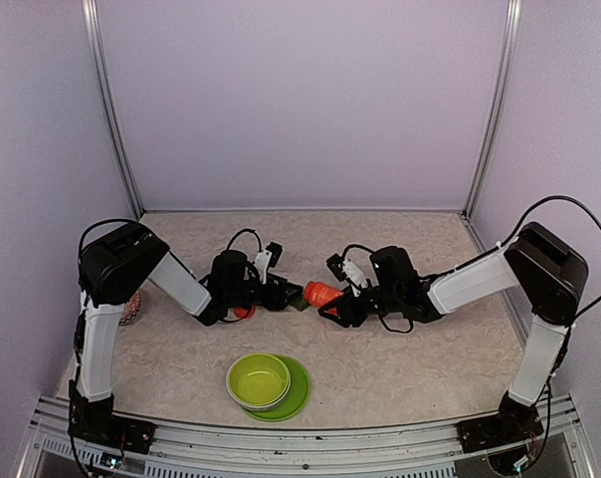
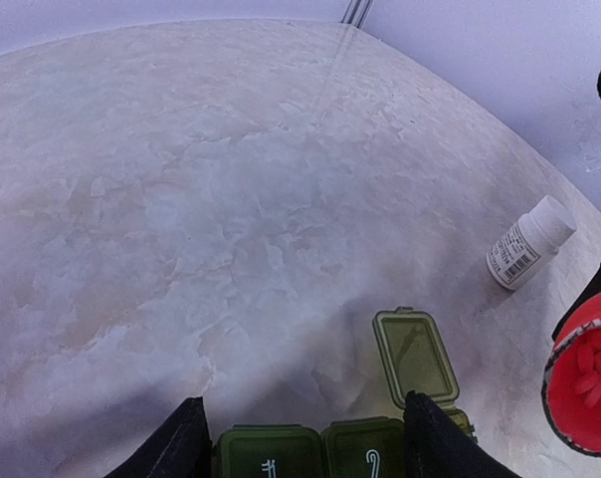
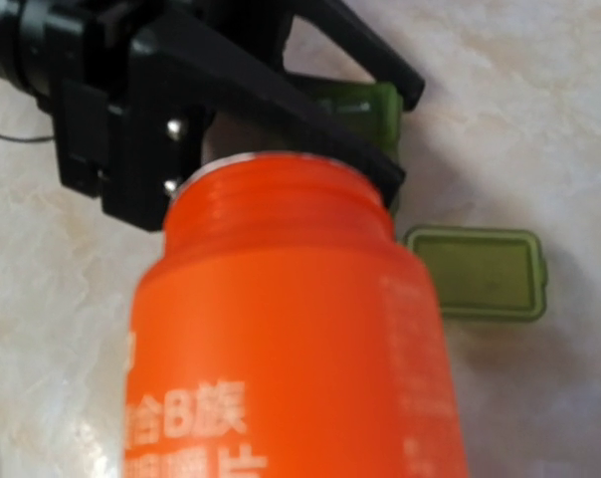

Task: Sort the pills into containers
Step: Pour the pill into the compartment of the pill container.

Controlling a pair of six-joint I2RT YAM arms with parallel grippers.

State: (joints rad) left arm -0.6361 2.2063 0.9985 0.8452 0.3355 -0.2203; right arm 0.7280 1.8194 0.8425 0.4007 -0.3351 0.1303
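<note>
Containers [image 2: 325, 448]: mid-table, between the two claws, on the far side of the bowl.

Room: lilac walls [image 1: 300, 100] on three sides. An aluminium post [image 1: 109, 110] stands in each far corner.

Table [image 1: 400, 249]: beige marbled top, matte. A metal rail [image 1: 300, 438] runs along the near edge.

Arms: both are bent inward, with wrists low over the table centre.

Left gripper [image 2: 305, 413]: the fingers stand apart and straddle the strip box. Cannot tell whether they pinch it.

Right gripper [image 1: 330, 297]: clamped on the orange-red bottle [image 3: 291, 329]. The bottle is tipped over, its open mouth toward the box and just beside it. White lettering runs along its side.

Lime-green bowl [image 1: 258, 378]: sits on a matching plate [image 1: 296, 396], near edge, centre.

White bottle [image 2: 530, 242]: barcode label, standing upright on the table, apart from the box.

Containers, close up:
- Dark green plastic, with three square compartments joined in a row.
- Two lids are shut, marked 1 and 2 in pale figures.
- The third compartment is at the end toward the orange-red bottle. Its lid [image 2: 412, 357] is open and lies back flat on the table.
- The inside of that compartment is hidden behind a finger.

Pills [image 2: 591, 370]: red, oblong, heaped in the bottle's mouth.
</note>
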